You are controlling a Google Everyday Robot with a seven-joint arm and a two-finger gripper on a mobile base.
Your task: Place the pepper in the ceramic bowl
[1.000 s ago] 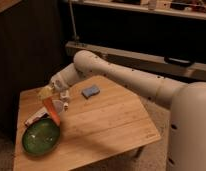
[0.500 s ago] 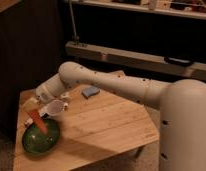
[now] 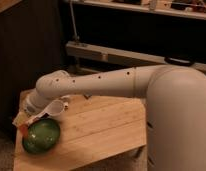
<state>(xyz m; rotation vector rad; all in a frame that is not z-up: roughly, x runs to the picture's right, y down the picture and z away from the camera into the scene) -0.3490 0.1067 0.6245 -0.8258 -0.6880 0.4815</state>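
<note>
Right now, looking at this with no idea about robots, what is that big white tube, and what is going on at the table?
There is only one picture, from one camera looking down at a wooden table. The white tube is the robot's arm, reaching out from its rounded body on the right of the picture. At the arm's far end is its gripper, the part that picks things up, now at the table's left side, just over the edge of the ceramic bowl, a glossy green dish. A bit of orange-red at the gripper is one of its fingers. Whether the pepper is gripped or already let go cannot be told from here.
</note>
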